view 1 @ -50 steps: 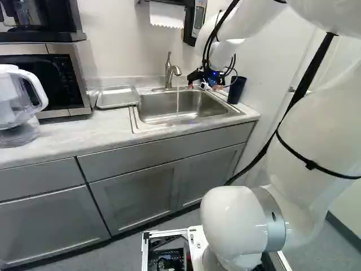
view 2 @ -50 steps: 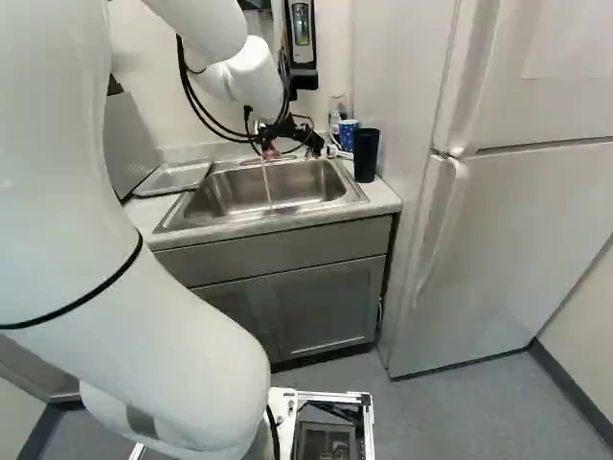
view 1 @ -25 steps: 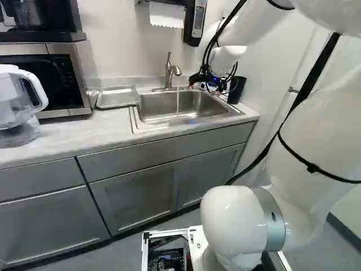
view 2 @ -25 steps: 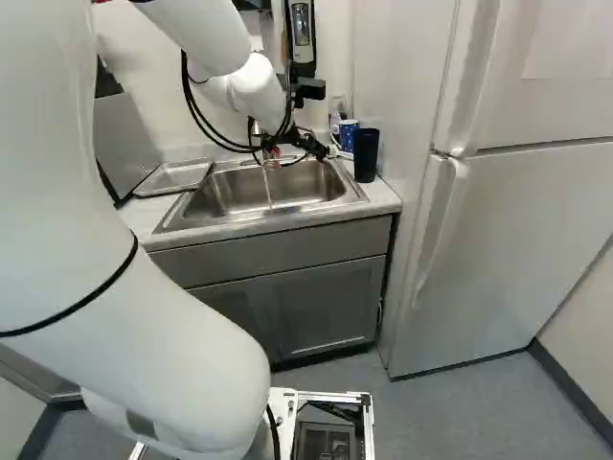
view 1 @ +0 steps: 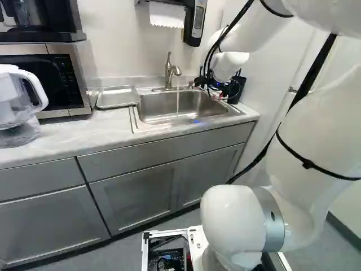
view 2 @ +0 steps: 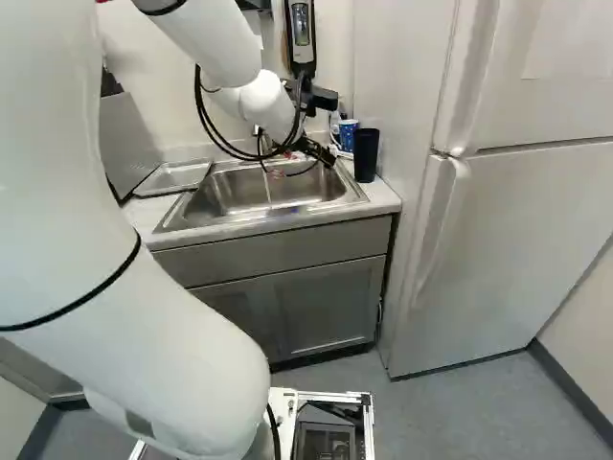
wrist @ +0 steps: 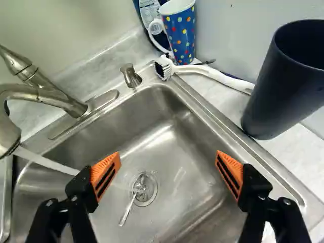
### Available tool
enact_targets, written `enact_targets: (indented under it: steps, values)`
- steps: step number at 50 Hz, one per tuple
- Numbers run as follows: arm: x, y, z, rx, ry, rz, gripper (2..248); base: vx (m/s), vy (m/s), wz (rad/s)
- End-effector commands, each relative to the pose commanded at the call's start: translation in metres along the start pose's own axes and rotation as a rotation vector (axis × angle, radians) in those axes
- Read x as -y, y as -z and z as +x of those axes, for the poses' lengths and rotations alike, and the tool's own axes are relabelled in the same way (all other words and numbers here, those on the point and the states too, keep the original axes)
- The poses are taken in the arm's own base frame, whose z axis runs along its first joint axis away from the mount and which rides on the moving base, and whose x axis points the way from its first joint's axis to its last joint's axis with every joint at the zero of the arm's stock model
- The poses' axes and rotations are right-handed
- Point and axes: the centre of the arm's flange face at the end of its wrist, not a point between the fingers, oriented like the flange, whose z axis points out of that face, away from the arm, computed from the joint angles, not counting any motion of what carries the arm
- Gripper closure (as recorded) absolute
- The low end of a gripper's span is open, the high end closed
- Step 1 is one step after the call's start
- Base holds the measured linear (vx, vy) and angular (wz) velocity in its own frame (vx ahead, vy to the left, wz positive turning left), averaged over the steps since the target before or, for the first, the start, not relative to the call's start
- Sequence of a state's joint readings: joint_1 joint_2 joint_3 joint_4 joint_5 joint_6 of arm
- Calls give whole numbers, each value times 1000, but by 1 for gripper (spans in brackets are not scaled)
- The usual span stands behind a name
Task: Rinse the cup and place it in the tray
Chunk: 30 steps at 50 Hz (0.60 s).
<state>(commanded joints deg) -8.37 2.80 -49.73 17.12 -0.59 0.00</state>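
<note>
Black gripper (wrist: 168, 161), fingers spread and empty, presumably to admit the dark cup (wrist: 278, 83) at its 2 o'clock. Running water (wrist: 48, 162) serves rinsing; the tray (view 1: 118, 97), at the sink's (view 1: 155, 105) 9 o'clock, probably receives it afterwards.

Nothing is legible, though the label (wrist: 151, 15) seems to bear print.

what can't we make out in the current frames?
- Inside bottom of the dark cup: wrist view, in shadow behind its near wall.
- Far end of the brush handle: wrist view, behind that cup.
- Full shape of the bottle: wrist view, cut by the frame edge and hidden by the dotted mug.
- Left part of the pitcher: left base view, cut by the frame edge.
</note>
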Motion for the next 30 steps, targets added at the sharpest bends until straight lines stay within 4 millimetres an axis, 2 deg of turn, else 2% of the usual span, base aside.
enact_targets:
  steps: [13, 30]
  values:
    - [-3, -12, -3, -33, -57, -11, 3, 0, 0, 0]
    - [-4, -11, 4, -119, -119, -18, 3, 0, 0, 0]
